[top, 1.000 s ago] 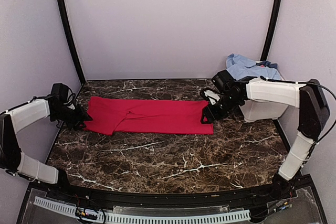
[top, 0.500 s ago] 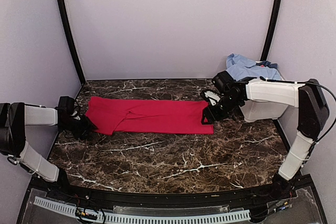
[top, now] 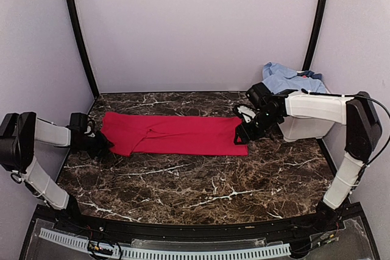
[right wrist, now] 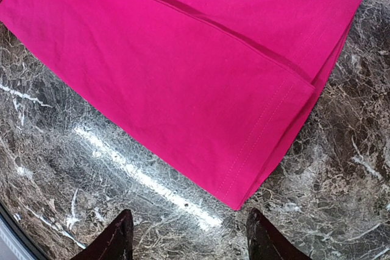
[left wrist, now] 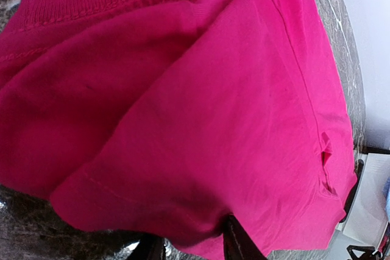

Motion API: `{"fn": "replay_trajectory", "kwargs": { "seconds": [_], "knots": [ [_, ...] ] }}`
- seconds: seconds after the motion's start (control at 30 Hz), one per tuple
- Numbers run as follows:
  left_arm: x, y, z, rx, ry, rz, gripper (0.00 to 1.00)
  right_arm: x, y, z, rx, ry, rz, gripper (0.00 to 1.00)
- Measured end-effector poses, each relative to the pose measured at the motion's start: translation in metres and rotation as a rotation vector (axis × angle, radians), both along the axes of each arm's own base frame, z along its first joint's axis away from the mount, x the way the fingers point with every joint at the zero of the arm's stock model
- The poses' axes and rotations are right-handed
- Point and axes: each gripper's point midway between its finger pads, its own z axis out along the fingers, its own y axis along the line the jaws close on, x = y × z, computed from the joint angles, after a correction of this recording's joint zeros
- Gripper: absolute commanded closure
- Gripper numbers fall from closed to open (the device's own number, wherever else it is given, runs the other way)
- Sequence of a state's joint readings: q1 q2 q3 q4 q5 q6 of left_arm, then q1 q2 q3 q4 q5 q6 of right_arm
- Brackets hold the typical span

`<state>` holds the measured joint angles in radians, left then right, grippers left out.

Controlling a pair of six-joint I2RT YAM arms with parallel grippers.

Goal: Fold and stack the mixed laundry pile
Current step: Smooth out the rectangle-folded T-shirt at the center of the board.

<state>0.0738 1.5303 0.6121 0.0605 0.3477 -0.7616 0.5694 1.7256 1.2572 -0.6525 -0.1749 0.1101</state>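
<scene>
Seen from overhead, a long red garment [top: 177, 135] is folded into a flat strip and laid left to right across the back half of a dark marble table [top: 201, 181]. The left gripper [top: 99, 144] is placed low at the strip's left end, and the right gripper [top: 244, 133] at its right end. A white tub [top: 304, 127] is set at the table's right side, just behind the right arm, with a light-blue shirt [top: 286, 77] heaped on top of it.

Only the left wrist view shows the stitched hem and the loose layers at the left end. That view is almost filled by cloth. The cloth's near edge is draped between the two dark fingers, which are held a little apart. Whether the cloth is actually pinched cannot be told.

Only the right wrist view makes the right gripper's state plain. Its fingers are spread wide over bare marble, and nothing is held between them. A corner of the garment is seen just beyond the fingertips, near but not touched.
</scene>
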Motion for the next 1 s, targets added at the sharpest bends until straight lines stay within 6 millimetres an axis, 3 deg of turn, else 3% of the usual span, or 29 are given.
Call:
{"fn": "replay_trajectory", "kwargs": {
  "seconds": [0.2, 0.33, 0.47, 0.77, 1.0],
  "knots": [
    [0.003, 0.000, 0.000, -0.008, -0.007, 0.007, 0.75, 0.001, -0.002, -0.004, -0.016, 0.002, -0.005, 0.40],
    [-0.001, -0.002, 0.001, -0.015, -0.006, 0.012, 0.87, 0.001, -0.003, -0.008, -0.023, 0.009, -0.005, 0.40],
    [0.001, -0.004, 0.015, -0.014, -0.046, 0.011, 0.99, 0.001, -0.003, -0.011, -0.029, 0.016, -0.005, 0.40],
    [0.006, -0.006, 0.025, -0.013, -0.063, 0.004, 1.00, 0.001, -0.003, -0.012, -0.033, 0.018, -0.003, 0.41],
    [0.043, -0.012, 0.066, -0.022, -0.165, -0.019, 1.00, 0.001, -0.003, -0.013, -0.034, 0.017, -0.002, 0.40]
  ]
}}
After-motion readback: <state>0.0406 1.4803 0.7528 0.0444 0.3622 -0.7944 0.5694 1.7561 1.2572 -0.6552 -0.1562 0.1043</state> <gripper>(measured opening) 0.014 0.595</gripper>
